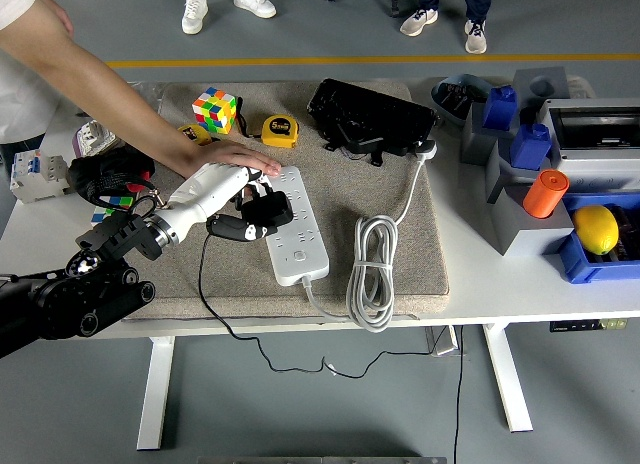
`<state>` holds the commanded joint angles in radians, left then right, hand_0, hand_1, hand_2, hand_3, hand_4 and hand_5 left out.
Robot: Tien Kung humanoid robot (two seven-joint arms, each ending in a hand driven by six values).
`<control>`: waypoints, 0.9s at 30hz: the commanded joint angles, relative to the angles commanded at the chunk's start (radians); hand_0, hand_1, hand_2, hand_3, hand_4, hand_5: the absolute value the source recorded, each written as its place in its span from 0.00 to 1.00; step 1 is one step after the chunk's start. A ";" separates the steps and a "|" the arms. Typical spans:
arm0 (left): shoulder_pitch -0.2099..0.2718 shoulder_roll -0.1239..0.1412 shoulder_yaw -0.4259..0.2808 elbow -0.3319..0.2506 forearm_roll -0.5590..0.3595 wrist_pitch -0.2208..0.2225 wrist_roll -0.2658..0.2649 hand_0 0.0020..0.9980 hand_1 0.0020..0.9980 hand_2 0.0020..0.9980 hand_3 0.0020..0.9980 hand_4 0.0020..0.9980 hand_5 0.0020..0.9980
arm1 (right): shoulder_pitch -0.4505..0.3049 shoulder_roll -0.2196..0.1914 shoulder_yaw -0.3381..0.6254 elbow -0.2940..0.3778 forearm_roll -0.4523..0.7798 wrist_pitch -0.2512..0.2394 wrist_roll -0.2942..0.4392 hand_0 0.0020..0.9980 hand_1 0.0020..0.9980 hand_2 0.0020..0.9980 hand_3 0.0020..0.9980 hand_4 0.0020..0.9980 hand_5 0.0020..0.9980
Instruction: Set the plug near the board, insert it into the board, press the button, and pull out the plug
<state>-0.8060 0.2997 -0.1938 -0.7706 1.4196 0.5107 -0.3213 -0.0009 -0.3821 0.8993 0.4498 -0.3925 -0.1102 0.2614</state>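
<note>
Black and blocky, the plug [264,212] sits against the left edge of the white power strip [294,226], over the strip's upper half, with its thin black cord [205,284] trailing down off the tabletop's [500,284] near edge. The left hand [222,194], white-shelled with black fingers [232,228], has those fingers curled around the plug and holds it at the board's side; whether the prongs are seated in a socket cannot be told. The left arm comes in from the lower left corner.

A person's hand [245,160] lies flat on the beige mat [340,194], touching the far left end of the power strip just above the robot's hand, the bare forearm reaching in from the upper left.

The strip's own white cable [371,269] lies coiled to its right on the mat and runs up to a white plug near a black case [368,116]. A yellow tape measure [280,131] and a colourful cube [214,110] rest at the mat's far left part. Well apart, at the right end of the tabletop, stand grey and blue holders, an orange cylinder [545,193] and a yellow lemon-like fruit [596,229] in a blue bin.
</note>
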 joint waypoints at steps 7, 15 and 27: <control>-0.007 -0.005 0.010 0.021 0.017 0.019 -0.001 0.30 0.32 0.34 0.50 0.86 0.16 | 0.001 0.000 0.002 0.000 0.000 0.000 0.000 0.70 0.70 0.67 0.57 1.00 0.49; -0.006 -0.010 0.017 0.033 0.018 0.025 -0.003 0.31 0.33 0.34 0.50 0.86 0.16 | 0.001 0.000 0.003 0.001 -0.001 0.000 0.000 0.70 0.70 0.67 0.57 1.00 0.49; -0.008 -0.009 0.024 0.047 0.024 0.030 -0.002 0.31 0.34 0.35 0.51 0.86 0.16 | 0.003 0.000 0.009 0.008 -0.008 0.000 0.000 0.70 0.70 0.67 0.57 1.00 0.49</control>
<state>-0.8145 0.2906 -0.1700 -0.7237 1.4432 0.5411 -0.3233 0.0022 -0.3822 0.9081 0.4580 -0.4003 -0.1106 0.2615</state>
